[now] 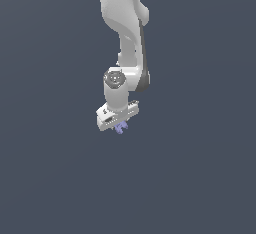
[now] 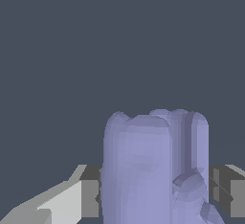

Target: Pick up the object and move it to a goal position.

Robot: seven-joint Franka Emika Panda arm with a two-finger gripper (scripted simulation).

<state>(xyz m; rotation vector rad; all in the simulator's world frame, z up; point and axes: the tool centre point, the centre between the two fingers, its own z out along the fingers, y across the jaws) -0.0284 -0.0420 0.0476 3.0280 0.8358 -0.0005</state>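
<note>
The object (image 1: 119, 128) is a tiny pale lavender-purple piece of short rounded bars. In the exterior view it pokes out just below the white hand of the arm, near the middle of the picture. My gripper (image 1: 120, 127) is shut on it. In the wrist view the object (image 2: 153, 170) fills the near part of the picture as a block of rounded lavender bars. My gripper (image 2: 155, 196) holds it from both sides, with a grey finger (image 2: 91, 196) pressed against one flank and the other finger (image 2: 225, 194) against the opposite flank.
A plain dark blue-grey surface (image 1: 50, 178) fills both views. The white arm (image 1: 125, 23) comes down from the upper middle of the exterior view.
</note>
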